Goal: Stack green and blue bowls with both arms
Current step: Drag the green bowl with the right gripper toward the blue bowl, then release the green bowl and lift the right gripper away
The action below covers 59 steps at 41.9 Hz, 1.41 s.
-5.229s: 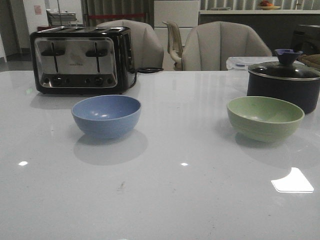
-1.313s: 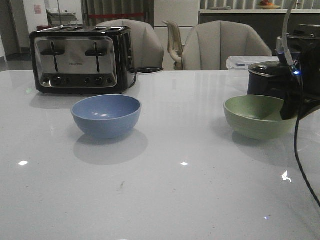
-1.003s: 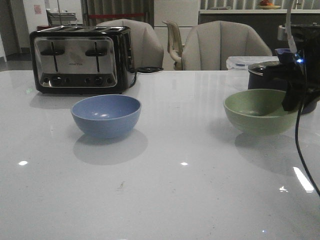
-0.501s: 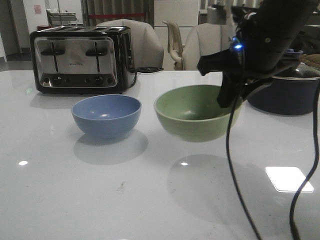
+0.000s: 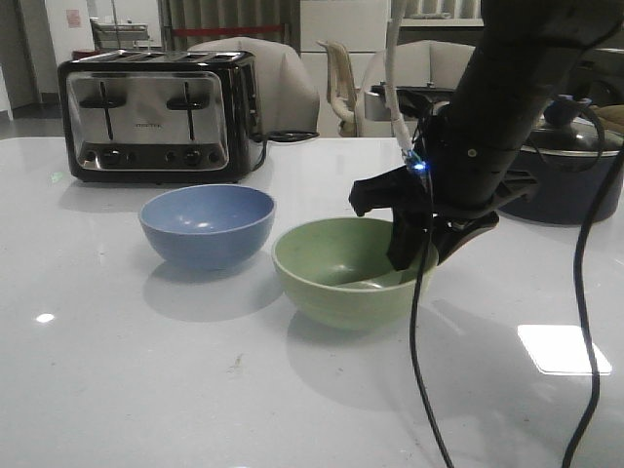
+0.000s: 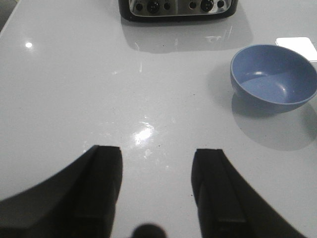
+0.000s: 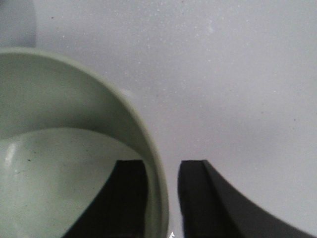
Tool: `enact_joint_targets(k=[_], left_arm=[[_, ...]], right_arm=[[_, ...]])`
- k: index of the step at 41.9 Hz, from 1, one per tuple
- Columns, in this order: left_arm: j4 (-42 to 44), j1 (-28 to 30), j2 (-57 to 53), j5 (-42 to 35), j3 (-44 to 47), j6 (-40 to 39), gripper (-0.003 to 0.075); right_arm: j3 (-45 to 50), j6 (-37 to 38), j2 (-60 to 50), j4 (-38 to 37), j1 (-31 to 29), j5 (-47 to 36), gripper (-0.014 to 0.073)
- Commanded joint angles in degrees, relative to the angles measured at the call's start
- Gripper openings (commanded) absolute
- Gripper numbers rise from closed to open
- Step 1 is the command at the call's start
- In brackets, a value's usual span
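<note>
Releasing green bowl (image 5: 353,270) rim, one finger each side: right claw (image 5: 417,246). Blue bowl (image 5: 207,225) at its 10 o'clock, on worktop (image 5: 146,390). Left claw (image 6: 156,171): spread, empty.

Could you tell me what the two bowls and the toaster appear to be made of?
Green bowl and blue bowl: probably plastic, since they look matte and uniformly coloured with only soft highlights. Toaster: apparently brushed metal panels in a glossy black housing.
</note>
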Motion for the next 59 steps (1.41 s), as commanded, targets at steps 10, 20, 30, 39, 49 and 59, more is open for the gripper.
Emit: enact_joint_targets(k=[10, 20, 30, 39, 49, 59], left_arm=[[-0.4, 0.0, 0.3, -4.5, -1.6, -0.4, 0.0383], [-0.5, 0.0, 0.3, -4.5, -1.6, -0.4, 0.0383], [-0.5, 0.0, 0.3, -4.5, -1.6, -0.4, 0.0383], [-0.5, 0.0, 0.3, -4.5, -1.6, -0.4, 0.0382], [-0.5, -2.2, 0.3, -4.7, -1.6, -0.1, 0.0383], [-0.4, -8.8, 5.8, -3.8, -6.4, 2.8, 0.0382]], right_arm=[[-1.7, -0.3, -9.2, -1.2, 0.0, 0.1, 0.0516], [1.6, -3.7, -23.0, -1.8, 0.0, 4.7, 0.0514], [14.4, -3.9, -41.2, -3.1, 0.0, 4.4, 0.0514], [25.2, -3.9, -54.0, -3.1, 0.0, 4.5, 0.0514], [32.0, -3.9, -60.8, -3.1, 0.0, 4.7, 0.0514], [31.9, -3.9, -60.8, -3.1, 0.0, 5.1, 0.0514]])
